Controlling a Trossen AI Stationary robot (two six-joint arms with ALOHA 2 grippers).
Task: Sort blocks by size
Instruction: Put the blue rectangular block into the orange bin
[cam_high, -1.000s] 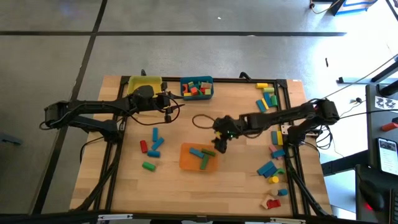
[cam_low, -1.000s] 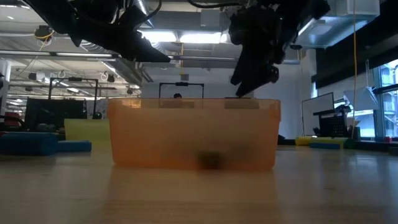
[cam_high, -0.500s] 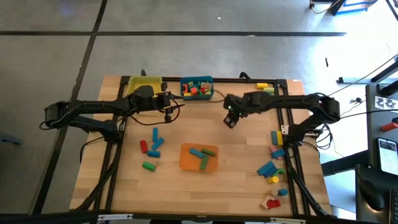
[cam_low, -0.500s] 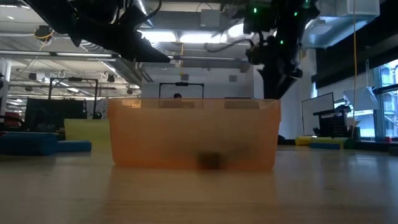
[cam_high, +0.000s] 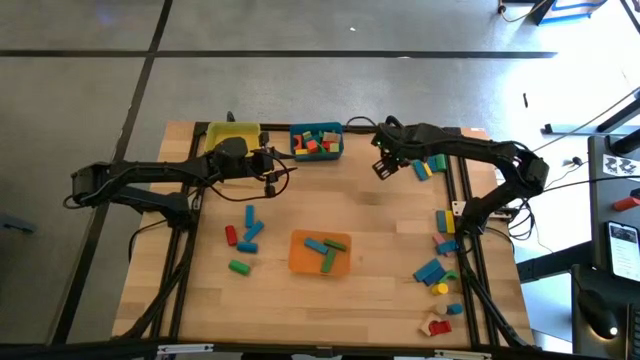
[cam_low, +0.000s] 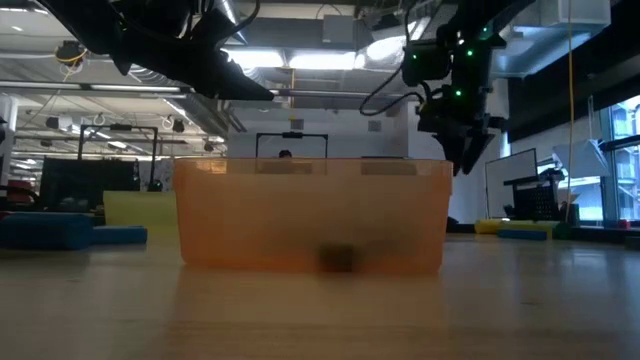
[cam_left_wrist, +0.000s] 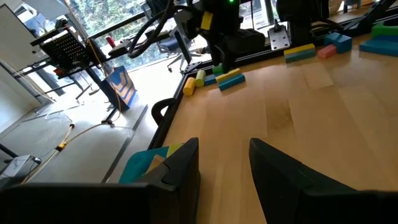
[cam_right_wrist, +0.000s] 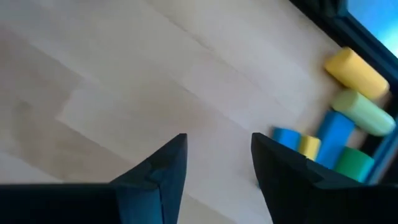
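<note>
The dark six-joint right arm is reaching from the right edge across the far part of the tabletop, its two-finger right gripper (cam_high: 383, 166) hanging above the wood, fingers (cam_right_wrist: 163, 169) parted with nothing between them. The dark left arm is folded, its forearm pointing right toward the middle of the table (elbow out at the left), its left gripper (cam_high: 268, 166) also showing an empty gap.

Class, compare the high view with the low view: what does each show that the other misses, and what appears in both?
Only the high view shows the teal bin and three blocks inside the orange bin. Only the low view shows the room behind the table. Both show the orange bin, its wall filling the low view, and the right gripper raised above the table.
</note>
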